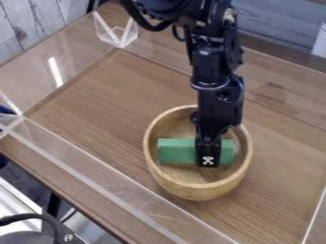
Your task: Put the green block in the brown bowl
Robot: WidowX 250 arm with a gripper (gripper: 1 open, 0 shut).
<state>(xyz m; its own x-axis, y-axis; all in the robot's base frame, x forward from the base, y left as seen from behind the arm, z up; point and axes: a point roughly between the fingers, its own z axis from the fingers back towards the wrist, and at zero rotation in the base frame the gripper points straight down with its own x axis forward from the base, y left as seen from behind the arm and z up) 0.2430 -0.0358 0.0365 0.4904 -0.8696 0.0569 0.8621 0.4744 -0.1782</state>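
The brown bowl [178, 176] sits on the wooden table, right of centre and toward the near side. Inside it lies the green block [178, 149], flat across the bowl's bottom. My black gripper [208, 155] reaches almost straight down into the bowl and is shut on the green block near its right end. The fingertips hide the part of the block that they clamp.
The wooden table top [90, 105] is walled by clear acrylic panels, with one edge [76, 167] along the near left. A clear bracket [121, 35] stands at the back. The black arm [211, 48] rises over the bowl toward the top of the view.
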